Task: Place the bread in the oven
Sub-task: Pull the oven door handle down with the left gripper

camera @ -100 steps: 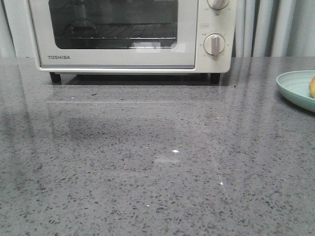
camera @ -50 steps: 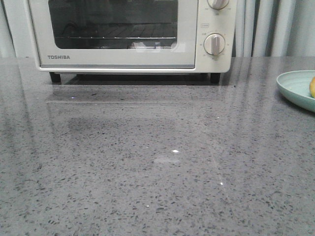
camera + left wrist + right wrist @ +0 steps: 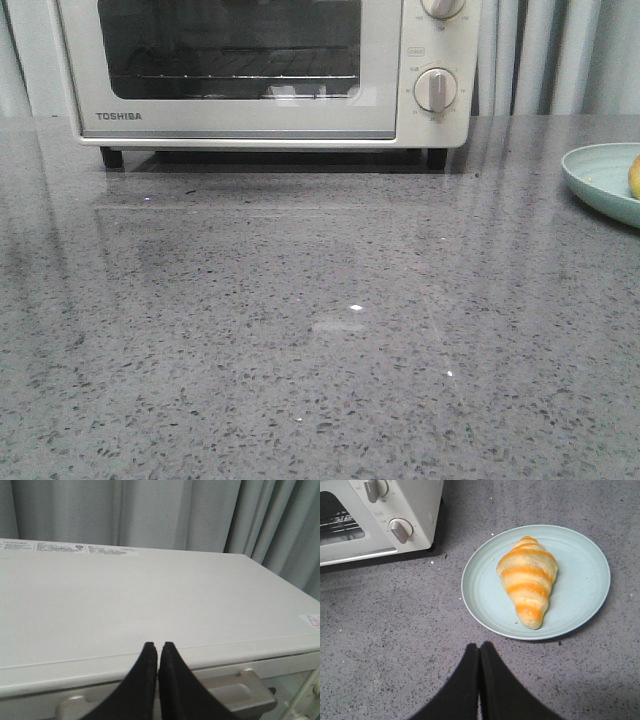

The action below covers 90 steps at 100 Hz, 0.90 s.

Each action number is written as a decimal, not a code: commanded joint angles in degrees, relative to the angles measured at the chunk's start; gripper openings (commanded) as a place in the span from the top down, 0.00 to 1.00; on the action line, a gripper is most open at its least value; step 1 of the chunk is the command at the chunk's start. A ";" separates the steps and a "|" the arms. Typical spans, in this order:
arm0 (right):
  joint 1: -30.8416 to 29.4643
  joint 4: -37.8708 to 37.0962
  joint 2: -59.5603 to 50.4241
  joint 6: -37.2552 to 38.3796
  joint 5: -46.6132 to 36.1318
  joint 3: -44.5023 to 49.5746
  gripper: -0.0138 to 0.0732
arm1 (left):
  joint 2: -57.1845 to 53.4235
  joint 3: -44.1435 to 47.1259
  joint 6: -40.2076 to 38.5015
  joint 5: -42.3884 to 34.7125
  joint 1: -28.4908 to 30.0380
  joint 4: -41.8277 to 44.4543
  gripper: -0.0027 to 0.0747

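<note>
Golden bread [image 3: 527, 580] on plate [image 3: 580, 550] — oven [image 3: 260, 70] shut.

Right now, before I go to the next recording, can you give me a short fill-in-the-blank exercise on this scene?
1. The bread lies on a pale green ____.
2. The oven door is ____.
3. The left gripper hangs above the oven's ____, fingers together.
4. The right gripper, fingers pressed together, holds ____.

Missing words: plate; closed; top; nothing
</note>
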 commanded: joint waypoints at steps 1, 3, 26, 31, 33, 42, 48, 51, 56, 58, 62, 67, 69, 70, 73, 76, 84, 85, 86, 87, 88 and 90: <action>-0.42 0.86 0.88 -0.48 -3.16 -1.98 0.93 | -0.86 -2.59 0.00 -4.64 -0.50 0.24 0.99; -0.42 0.86 0.88 -0.48 -3.16 -1.98 0.93 | -0.70 -2.58 0.00 -4.64 -0.50 0.24 0.99; -0.42 0.86 0.88 -0.48 -3.16 -1.98 0.93 | 0.85 -2.58 0.00 1.29 -0.50 0.24 0.99; -0.42 0.86 0.88 -0.48 -3.07 -1.98 0.93 | 0.97 -2.47 0.00 2.71 -0.50 0.24 0.99; -0.42 0.86 0.88 -0.48 -3.07 -1.98 0.93 | 0.97 -2.35 0.00 3.05 -0.50 0.24 0.99; -0.42 0.86 0.88 -0.48 -3.07 -1.98 0.93 | 0.97 -1.87 0.00 4.30 -0.50 0.24 0.99; -0.42 0.86 0.88 -0.48 -3.07 -1.98 0.93 | 0.97 -1.16 0.00 5.06 -0.50 0.24 0.99; -0.42 0.86 0.88 -0.48 -3.07 -1.98 0.93 | 0.97 -0.63 0.00 5.48 -0.65 0.24 0.99; -0.42 0.86 0.88 -0.48 -2.94 -1.98 0.93 | 0.97 0.36 0.00 5.95 -1.01 0.24 0.99; -0.42 0.86 0.88 -0.48 -2.86 -1.98 0.93 | 0.97 0.84 0.00 6.05 -1.25 0.24 0.99; -0.42 0.86 0.88 -0.48 -2.71 -1.98 0.93 | 0.54 1.98 0.00 6.05 -1.89 0.12 0.99; -0.42 0.86 0.88 -0.48 -2.15 -1.98 0.93 | -0.17 3.59 0.00 5.77 -2.82 0.12 0.99; -0.42 0.86 0.88 -0.48 -1.82 -1.98 0.93 | -0.62 4.29 0.00 5.80 -3.29 0.02 0.99; -0.42 0.86 0.88 -0.48 -1.67 -1.98 0.93 | -0.80 4.53 0.00 5.80 -3.47 0.00 0.99; -0.42 0.86 0.88 -0.48 -0.80 -1.98 0.93 | -1.44 5.77 0.00 5.80 -4.16 -0.08 0.99; -0.42 0.86 0.88 -0.48 0.69 -1.98 0.93 | -2.45 6.83 0.00 5.80 -5.08 -0.15 0.99; -0.42 0.86 0.88 -0.48 4.54 -1.98 0.93 | -5.22 10.31 0.00 4.93 -7.06 -0.40 0.99; -0.42 0.86 0.88 -0.48 5.22 -1.98 0.93 | -5.52 11.03 0.00 4.78 -7.23 -0.62 0.99; -0.42 0.86 0.88 -0.48 5.52 -1.98 0.93 | -6.14 11.39 0.00 4.42 -7.57 -0.71 0.99; -0.42 0.86 0.88 -0.48 5.86 -1.98 0.93 | -6.46 12.11 0.00 4.28 -7.75 -0.88 0.99; -0.42 0.86 0.88 -0.48 6.50 -1.98 0.93 | -7.14 12.47 0.00 3.99 -8.09 -1.26 0.99; -0.42 0.86 0.88 -0.48 7.46 -1.98 0.93 | -8.22 13.53 0.00 3.72 -8.41 -1.92 0.99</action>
